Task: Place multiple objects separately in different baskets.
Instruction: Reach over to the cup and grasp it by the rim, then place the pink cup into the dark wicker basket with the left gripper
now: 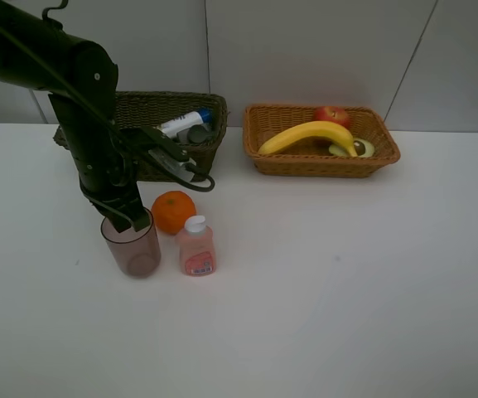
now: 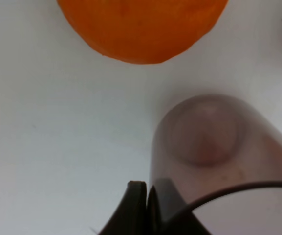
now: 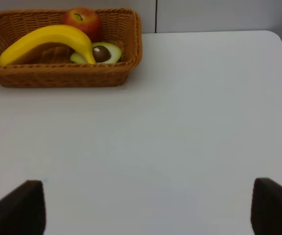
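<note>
1. Two woven baskets stand beyond the left gripper [image 1: 131, 220]. The dark brown-green basket [image 1: 210, 145] is just behind it, and the orange-tan basket [image 1: 321, 166] is well off towards the right arm's side.
2. There is one translucent pinkish cup [image 1: 135, 253], upright on the white table [image 1: 346, 274] directly beneath the left gripper.
3. There is one orange [image 1: 173, 211], just beside the left gripper on its right-arm side and close to the cup.
4. There is one small pink bottle [image 1: 196, 249], upright, just past the cup on that same side and in front of the orange.
5. The dark basket holds one white blue-capped tube [image 1: 182, 123] and one dark green bottle [image 1: 195, 133], which is mostly hidden.
6. The orange-tan basket holds one banana [image 1: 309, 134], one red apple [image 1: 332, 114] and one avocado half [image 1: 356, 148], all well apart from the left gripper.
7. The left gripper is pressed together on the cup's wall at the rim. In the left wrist view one of its fingers [image 2: 137, 196] sits outside the wall, and the other shows through the plastic on the inside.
8. The right gripper [image 3: 145, 208] has its dark fingers [image 3: 21, 210] spread wide over bare table. It holds and touches nothing, and the orange-tan basket lies ahead of it.
</note>
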`<act>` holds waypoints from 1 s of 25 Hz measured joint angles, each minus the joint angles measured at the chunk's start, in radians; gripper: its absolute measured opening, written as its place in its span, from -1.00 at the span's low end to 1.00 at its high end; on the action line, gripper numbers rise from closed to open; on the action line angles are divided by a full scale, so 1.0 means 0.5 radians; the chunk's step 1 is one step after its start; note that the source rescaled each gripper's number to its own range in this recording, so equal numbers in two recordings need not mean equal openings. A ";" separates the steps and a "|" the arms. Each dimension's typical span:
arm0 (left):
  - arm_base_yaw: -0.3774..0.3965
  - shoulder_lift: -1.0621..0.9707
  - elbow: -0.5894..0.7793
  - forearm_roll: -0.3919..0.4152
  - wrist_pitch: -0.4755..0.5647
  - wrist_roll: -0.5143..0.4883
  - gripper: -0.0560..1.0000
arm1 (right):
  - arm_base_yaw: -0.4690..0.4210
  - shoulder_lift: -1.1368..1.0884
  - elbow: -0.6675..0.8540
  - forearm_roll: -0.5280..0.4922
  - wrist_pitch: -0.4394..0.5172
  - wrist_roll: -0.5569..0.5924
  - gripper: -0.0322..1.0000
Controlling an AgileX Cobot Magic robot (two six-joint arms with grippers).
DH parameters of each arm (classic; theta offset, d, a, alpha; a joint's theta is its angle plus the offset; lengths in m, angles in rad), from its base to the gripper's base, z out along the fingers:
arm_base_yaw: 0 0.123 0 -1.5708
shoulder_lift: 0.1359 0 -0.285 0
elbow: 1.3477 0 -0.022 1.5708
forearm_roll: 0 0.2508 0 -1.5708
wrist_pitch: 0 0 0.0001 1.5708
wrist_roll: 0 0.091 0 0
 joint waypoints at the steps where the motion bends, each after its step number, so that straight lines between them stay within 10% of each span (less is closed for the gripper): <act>1: 0.000 0.000 0.000 0.000 0.004 0.000 -0.89 | 0.000 0.000 0.000 0.000 0.000 0.000 0.64; 25: 0.000 -0.028 -0.388 0.096 0.616 -0.102 -0.89 | 0.000 0.000 0.000 -0.002 0.000 0.000 0.64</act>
